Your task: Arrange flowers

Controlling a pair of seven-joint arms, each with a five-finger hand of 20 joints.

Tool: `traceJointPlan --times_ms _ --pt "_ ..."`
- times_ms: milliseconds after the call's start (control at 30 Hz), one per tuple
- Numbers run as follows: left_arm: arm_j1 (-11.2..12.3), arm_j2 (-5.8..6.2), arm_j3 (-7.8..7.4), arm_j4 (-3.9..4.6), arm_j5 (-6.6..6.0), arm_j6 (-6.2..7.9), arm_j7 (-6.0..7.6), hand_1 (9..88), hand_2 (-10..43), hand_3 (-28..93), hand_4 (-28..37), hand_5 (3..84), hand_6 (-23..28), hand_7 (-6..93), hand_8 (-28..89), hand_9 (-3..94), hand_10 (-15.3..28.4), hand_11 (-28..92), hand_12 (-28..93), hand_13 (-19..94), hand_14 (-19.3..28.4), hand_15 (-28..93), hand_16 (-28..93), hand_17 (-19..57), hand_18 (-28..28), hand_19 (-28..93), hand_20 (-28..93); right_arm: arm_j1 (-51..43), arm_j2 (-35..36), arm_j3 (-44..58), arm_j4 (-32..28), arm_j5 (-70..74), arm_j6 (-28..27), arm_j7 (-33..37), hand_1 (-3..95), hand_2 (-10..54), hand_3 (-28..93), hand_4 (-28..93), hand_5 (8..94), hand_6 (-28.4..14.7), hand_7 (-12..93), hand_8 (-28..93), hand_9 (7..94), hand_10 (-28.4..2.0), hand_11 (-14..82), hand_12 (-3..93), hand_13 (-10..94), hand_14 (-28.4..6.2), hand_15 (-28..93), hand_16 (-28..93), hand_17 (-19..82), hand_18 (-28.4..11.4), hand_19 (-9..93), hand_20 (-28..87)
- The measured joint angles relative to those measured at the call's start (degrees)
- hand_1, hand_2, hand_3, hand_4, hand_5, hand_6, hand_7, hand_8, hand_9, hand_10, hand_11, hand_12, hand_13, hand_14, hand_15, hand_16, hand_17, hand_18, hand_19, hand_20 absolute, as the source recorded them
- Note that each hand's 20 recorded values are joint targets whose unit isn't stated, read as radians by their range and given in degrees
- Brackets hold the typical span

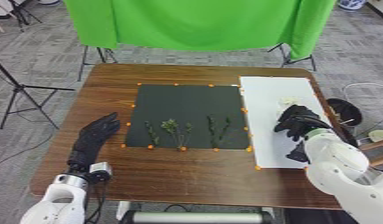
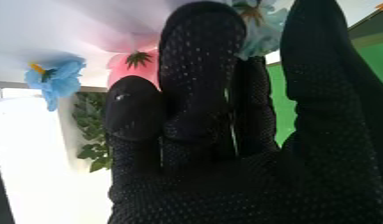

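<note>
In the head view my right hand [image 1: 297,121] is over the white board, beside a pale flower [image 1: 289,101]. My left hand [image 1: 100,129] is held open above the table left of the dark mat [image 1: 189,107]. Green stems [image 1: 175,131] lie along the mat's near part. In the right wrist view, my right hand [image 2: 202,112] has its fingers extended, nothing visibly gripped. A pale blue flower [image 2: 267,35] is partly hidden behind them, while a pink flower [image 2: 130,62], a blue flower [image 2: 56,77] and green leaves [image 2: 91,125] show beside the glove.
The white board [image 1: 267,120] adjoins the mat on the brown table [image 1: 196,175]. Small orange pieces [image 1: 258,168] mark the mat and board edges. A green cloth [image 1: 201,25] hangs beyond the far edge, and a black bin [image 1: 345,111] stands off the right side.
</note>
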Motion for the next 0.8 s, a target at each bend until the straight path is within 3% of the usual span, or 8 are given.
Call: traceJointPlan --times_ms 100,367,467,533,600,667,733,800 --pt "-0.01 0.01 -0.01 0.0 0.0 -0.04 -0.03 26.3 -9.5 70 -22.5 43.3 2.2 11.0 -7 41.8 12.3 15 11 34 14.4 10 0 7.1 9.7 2 16 -0.01 0.01 -1.12 0.21 -0.6 2.91 0.2 57.7 -9.5 63 -13 74.7 0.7 23 11 85.4 -11.4 6.9 35.3 94 -1.3 49 29 67 -8.5 93 33" --pt "0.33 0.31 -0.41 -0.14 -0.16 0.16 0.25 26.5 -9.5 70 -22.5 43.8 2.3 11.5 -7 42.4 12.6 16 11 35 14.4 10 0 7.4 9.7 2 16 -0.38 0.19 -3.35 -0.61 -1.13 13.39 -0.1 61.1 -9.5 63 -13 78.9 0.0 24 10 89.1 -11.1 7.2 37.0 94 -0.8 53 27 68 -8.2 93 36" --pt "1.38 0.9 -1.97 -0.81 -0.66 0.54 0.82 25.9 -9.3 71 -22.8 44.1 2.4 11.7 -7 42.6 12.6 16 11 35 14.5 10 0 7.6 9.7 2 16 0.97 0.89 -4.68 -2.85 -0.38 13.45 -1.09 60.9 -9.5 64 -13 79.1 0.0 24 10 89.0 -11.4 7.0 37.3 94 -0.6 53 27 68 -8.2 93 37" --pt "2.69 1.43 -4.21 -1.46 -1.46 1.26 1.12 24.2 -7.5 71 -23.6 44.5 2.5 11.8 -7 43.1 12.8 16 11 36 14.4 10 0 7.7 9.5 2 16 4.17 1.49 -7.95 -4.14 0.6 13.35 -2.33 60.8 -9.5 64 -13 79.3 0.0 24 10 89.0 -11.5 6.9 37.3 94 -0.4 53 27 68 -8.3 93 37" --pt "4.32 1.98 -7.04 -1.85 -3.28 3.15 1.57 20.9 -3.4 72 -26.8 45.0 2.3 11.9 -7 43.7 13.0 16 10 36 14.4 10 -1 7.9 9.3 2 16 9.29 1.78 -12.89 -4.62 2.74 13.03 -4.42 60.6 -9.5 64 -13 79.3 0.2 24 9 89.0 -11.5 6.7 37.3 94 -0.4 53 27 68 -8.2 93 37" --pt "5.71 2.58 -9.39 -1.9 -6.29 6.5 2.53 18.3 0.7 72 -28.0 45.5 2.3 12.1 -7 44.2 13.2 16 10 36 14.4 10 -1 8.1 9.2 2 17 15.34 1.65 -18.32 -4.57 5.98 12.14 -7.14 60.5 -9.5 64 -13 79.3 0.4 25 9 89.0 -11.5 6.5 37.3 94 -0.4 53 27 68 -8.1 93 37" --pt "6.3 3.11 -10.37 -1.64 -10.07 10.74 4.45 16.6 4.0 72 -28.2 45.6 2.0 12.0 -7 44.7 13.2 16 10 36 14.3 10 -1 8.2 9.1 2 17 21.69 0.89 -23.74 -3.96 9.31 10.66 -10.07 60.4 -9.5 64 -13 79.2 0.4 25 9 88.9 -11.4 6.4 37.3 94 -0.4 53 27 68 -8.0 93 37" --pt "6.03 3.44 -10.17 -0.97 -13.43 14.12 6.83 15.7 6.6 71 -28.2 46.0 1.9 12.2 -7 45.0 13.2 16 10 36 14.2 10 -1 8.3 9.0 2 17 27.81 -0.83 -28.88 -2.27 11.35 8.86 -12.88 60.4 -9.5 64 -13 79.2 0.6 25 9 89.0 -11.4 6.3 37.3 94 -0.3 53 27 68 -8.1 93 37"
